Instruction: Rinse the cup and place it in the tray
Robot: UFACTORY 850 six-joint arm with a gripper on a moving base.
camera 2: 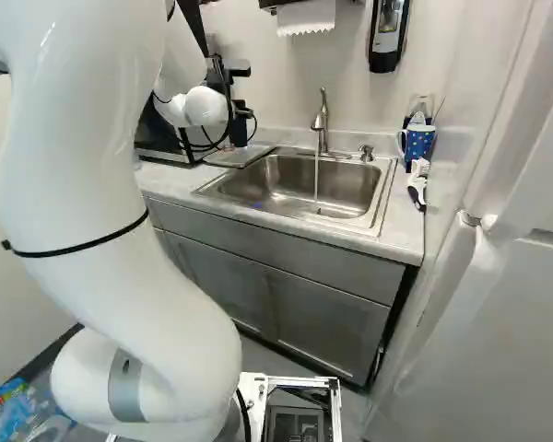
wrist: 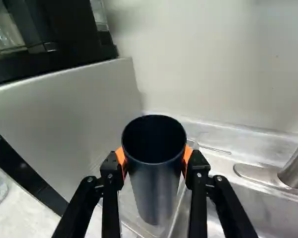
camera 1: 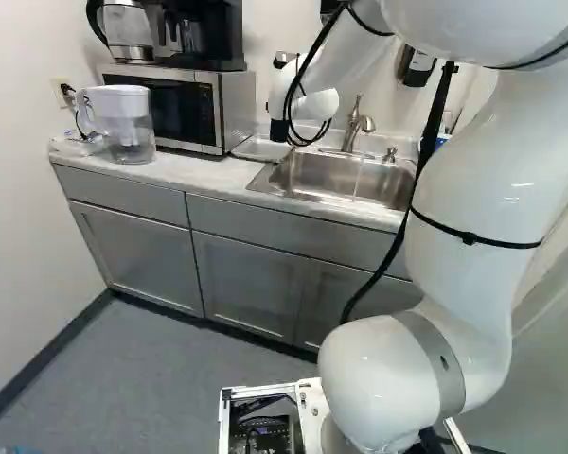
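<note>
My gripper hangs small and dark just above the tray left of the sink in the right base view; the tray also shows in the left base view. Seen from the wrist, the gripper is shut on the dark cup, an orange pad against each side. The cup's open mouth faces up toward the camera. Its base is over the clear tray; whether the two touch, I cannot tell.
A microwave stands close beside the tray, with a coffee machine on top and a water pitcher beyond. Water runs from the faucet into the sink. A blue dotted mug and brush stand right of it.
</note>
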